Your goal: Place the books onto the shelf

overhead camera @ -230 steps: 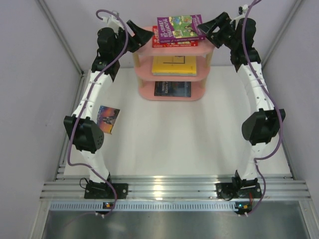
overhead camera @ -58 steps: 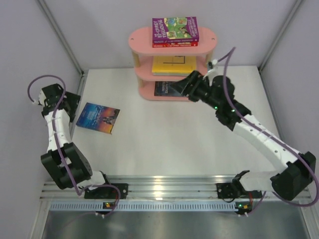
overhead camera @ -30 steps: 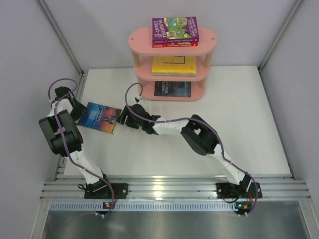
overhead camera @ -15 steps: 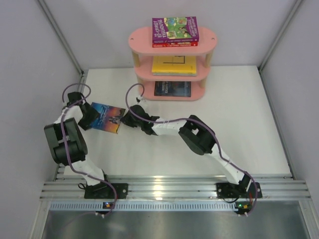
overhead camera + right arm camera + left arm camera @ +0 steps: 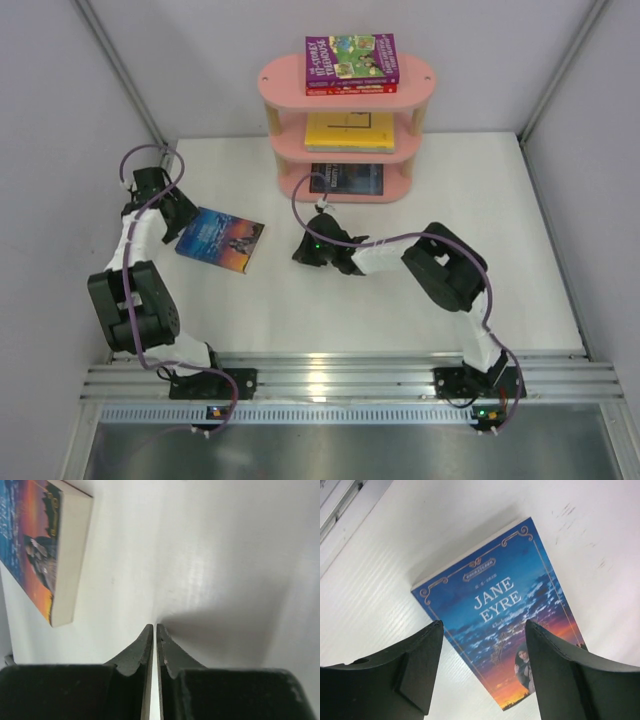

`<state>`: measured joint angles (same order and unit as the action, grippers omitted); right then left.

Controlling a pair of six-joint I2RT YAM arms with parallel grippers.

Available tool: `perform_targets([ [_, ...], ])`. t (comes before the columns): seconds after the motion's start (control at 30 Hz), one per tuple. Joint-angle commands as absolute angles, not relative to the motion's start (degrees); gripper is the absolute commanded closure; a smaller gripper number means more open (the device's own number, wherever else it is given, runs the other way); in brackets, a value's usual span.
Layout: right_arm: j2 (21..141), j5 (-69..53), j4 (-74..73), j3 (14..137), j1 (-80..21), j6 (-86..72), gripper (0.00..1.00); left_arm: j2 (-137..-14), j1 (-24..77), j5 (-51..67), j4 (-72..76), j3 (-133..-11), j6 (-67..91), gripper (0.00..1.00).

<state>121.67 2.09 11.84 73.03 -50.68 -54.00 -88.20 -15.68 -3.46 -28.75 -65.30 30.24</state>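
Mostly done: shelf (image 5: 422, 82) at far centre holds four books that I can see.
- top tier: purple book (image 5: 352, 57) stacked on red book (image 5: 350, 89)
- middle tier: yellow book (image 5: 349, 132)
- bottom tier: navy book (image 5: 346, 178)
- anything hidden under those: can't tell

Left to do: blue book (image 5: 220, 240). It lies flat, cover up, on the surface (image 5: 480, 210), left of centre, nearer than the shelf and well apart from it.

Left claw (image 5: 484, 624): jaws wide, nothing gripped, at the book's left end and pointing across the cover. It isn't touching the book.
Right claw (image 5: 154, 626): closed, empty, tips low at the surface, right of the book with a clear gap between them.

My read: the step in hand is picking up the blue book, then lifting it and placing it on a tier. It lies flat, so getting a finger under an edge looks like the hard bit. The lower tiers look tight on headroom; the top stack is the open option.

Surface: white, matte, with a few faint scuffs in the left wrist view. The rail (image 5: 330, 380) along the near edge carries both arm bases.

Room: plain pale grey-lilac walls (image 5: 60, 110) left, far and right, with metal struts (image 5: 120, 70) in the corners. Nobody in view.
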Motion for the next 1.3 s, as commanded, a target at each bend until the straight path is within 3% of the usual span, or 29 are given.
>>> perform_targets([
  [0.0, 114.89, 0.27, 11.5, 65.58, -47.38, -47.91, 0.93, -93.42, -15.03, -4.38, -30.13, -70.48, 25.31, 0.29],
  [0.13, 108.12, -1.41, 10.82, 60.04, -46.32, -44.22, 0.8, -98.08, -15.9, -12.82, -30.68, -73.47, 24.96, 0.29],
  [0.23, 102.93, -1.58, 9.58, 56.88, -45.71, -41.75, 0.75, -103.96, -19.68, -11.08, -32.94, -83.53, 24.26, 0.32],
  [0.3, 99.85, -1.67, 9.84, 55.2, -45.01, -42.01, 0.75, -108.01, -20.22, -8.97, -36.54, -87.96, 24.61, 0.38],
  [0.43, 96.69, -4.3, 11.16, 52.56, -44.12, -42.37, 0.75, -110.65, -20.21, -5.28, -35.86, -90.18, 24.7, 0.61],
  [0.6, 92.12, -5.27, 8.97, 51.68, -43.68, -41.66, 0.74, -116.45, -20.13, -3.34, -39.81, -91.49, 23.38, 0.74],
  [0.93, 76.48, -5.89, 9.14, 43.0, -42.71, -44.64, 0.65, -109.96, -14.86, 4.3, -39.81, -77.2, 24.43, 0.8],
  [1.27, 56.63, 1.84, 0.36, 28.93, -40.26, -48.33, 0.48, -78.62, 3.39, 13.17, -31.21, -47.57, 38.03, 0.79],
])
